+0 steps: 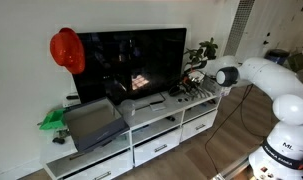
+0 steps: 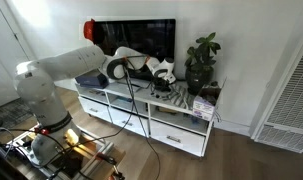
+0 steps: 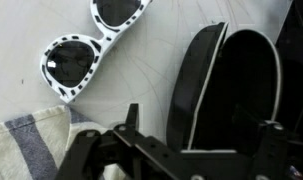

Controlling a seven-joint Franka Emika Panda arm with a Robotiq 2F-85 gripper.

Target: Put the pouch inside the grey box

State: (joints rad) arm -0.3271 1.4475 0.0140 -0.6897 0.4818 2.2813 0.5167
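Observation:
In the wrist view the pouch [image 3: 226,85] is a dark soft case with a thin white edge, lying on the white cabinet top. My gripper [image 3: 198,128] is open just above it, one finger on each side of its near end. In both exterior views my gripper [image 1: 197,78] [image 2: 163,74] hangs over the cabinet end near the plant. The grey box [image 1: 93,124] is a wide shallow dark grey box at the other end of the cabinet, in front of the TV's far corner.
White sunglasses with black dots [image 3: 86,45] lie beside the pouch, with a striped cloth [image 3: 26,145] nearby. A TV [image 1: 131,60] stands behind, with a red hat [image 1: 66,50] on its corner. A green object [image 1: 53,120] sits by the box. A plant [image 2: 201,60] stands close to my gripper.

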